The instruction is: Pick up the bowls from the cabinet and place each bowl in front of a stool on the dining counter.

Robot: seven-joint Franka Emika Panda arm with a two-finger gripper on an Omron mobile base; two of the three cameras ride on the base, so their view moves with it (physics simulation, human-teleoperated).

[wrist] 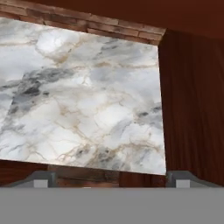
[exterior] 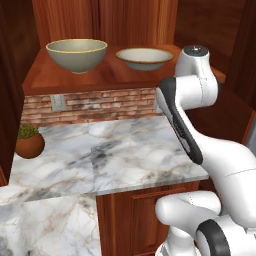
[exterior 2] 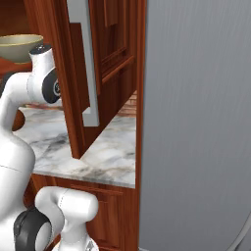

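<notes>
Two bowls stand on the shelf of the open red-brown cabinet (exterior: 102, 77). The deep grey-olive bowl (exterior: 76, 54) (exterior 2: 18, 46) with a pale rim is on the left. The shallower cream bowl (exterior: 144, 58) sits to its right. My gripper (wrist: 113, 179) is open, its fingertips (wrist: 41, 179) set wide apart with nothing between them. It looks down on the marble worktop (wrist: 78, 96) below the shelf. The arm's wrist rises in front of the shelf's right end, beside the cream bowl. The stool and the dining counter are out of view.
A marble worktop (exterior: 110, 155) runs under the cabinet, backed by a brick wall (exterior: 100, 102). A terracotta plant pot (exterior: 30, 142) stands at its left. An open cabinet door (exterior 2: 73, 98) and a tall grey appliance wall (exterior 2: 196, 122) close in on the right.
</notes>
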